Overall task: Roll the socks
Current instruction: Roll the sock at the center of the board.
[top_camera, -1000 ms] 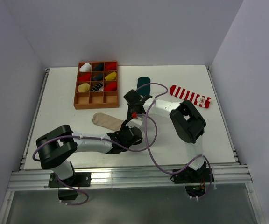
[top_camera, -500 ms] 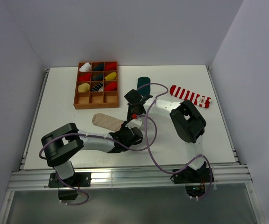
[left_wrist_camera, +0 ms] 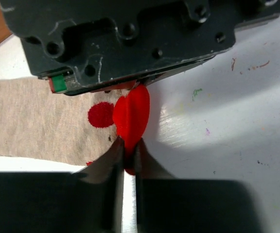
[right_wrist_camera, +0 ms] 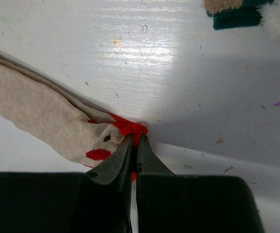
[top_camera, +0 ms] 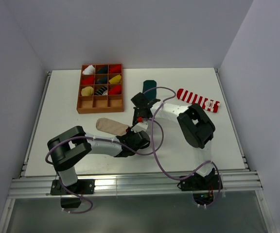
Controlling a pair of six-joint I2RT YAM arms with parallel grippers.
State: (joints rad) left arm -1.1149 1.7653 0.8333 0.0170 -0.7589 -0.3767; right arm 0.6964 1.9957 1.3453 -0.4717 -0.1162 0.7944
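The beige sock (top_camera: 112, 126) lies flat mid-table, its red toe pointing right. Both grippers meet at that toe. My left gripper (left_wrist_camera: 129, 148) is shut on the red toe (left_wrist_camera: 132, 114), which bulges up between its fingers. My right gripper (right_wrist_camera: 136, 143) is also shut on the bunched red toe, from the opposite side, with the beige sock (right_wrist_camera: 43, 121) trailing off to the left. In the top view the right gripper (top_camera: 140, 118) sits just behind the left gripper (top_camera: 138, 132). The dark green sock (top_camera: 149, 88) and the red-and-white striped sock (top_camera: 198, 99) lie flat further back.
A brown compartment tray (top_camera: 78, 97) stands at the back left with several rolled bundles in its rear rows. A purple cable (top_camera: 155, 145) loops over the table between the arms. The right gripper's black body (left_wrist_camera: 130, 39) fills the top of the left wrist view.
The left gripper's jaws have closed onto the red toe. The left arm's elbow has shifted to the right. The right gripper has kept its grip in place.
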